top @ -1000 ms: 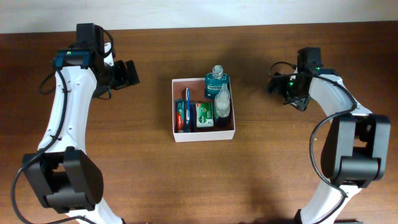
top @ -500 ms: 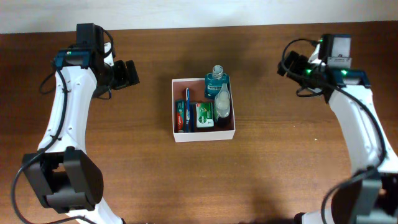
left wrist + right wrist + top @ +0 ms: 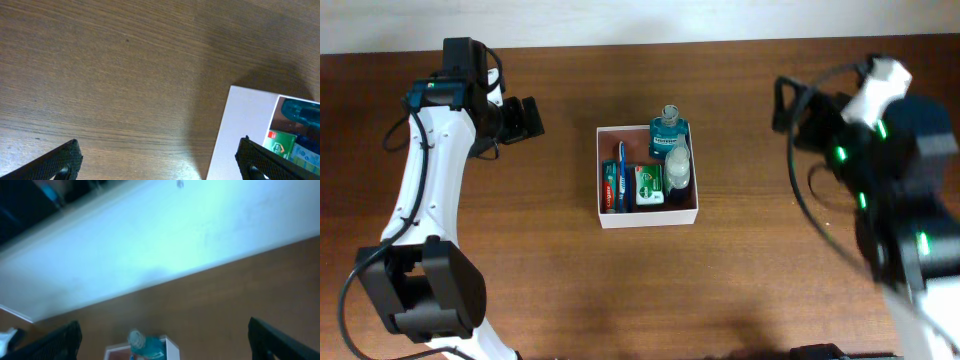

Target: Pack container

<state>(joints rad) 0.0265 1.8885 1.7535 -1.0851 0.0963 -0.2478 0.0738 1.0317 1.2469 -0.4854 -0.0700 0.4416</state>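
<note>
Container (image 3: 650, 217) looks packed, you're about done
Left jaws and right jaws both wide apart, empty, so just park clear of it

The bench (image 3: 560, 290) is dark brown wood, with fine lighter grain lines running along it. The container (image 3: 650, 217) has white walls. Inside it I see a teal-blue bottle (image 3: 669, 130) with a pale, clear-looking cap, a blue toothbrush (image 3: 622, 158), a red packet (image 3: 610, 195), a green and white box (image 3: 648, 185) and a small whitish, half-transparent bottle (image 3: 678, 165). The left arm (image 3: 425, 190) is white with black joints and a teal part near its top. The left fingers (image 3: 60, 160) are black with a fine dotted texture. The right fingers (image 3: 55, 340) are black too. The right arm (image 3: 890, 180) looks blurred, black and white, with small green lights. The wall (image 3: 620, 20) is white, but in the right wrist view it looks pale blue.
</note>
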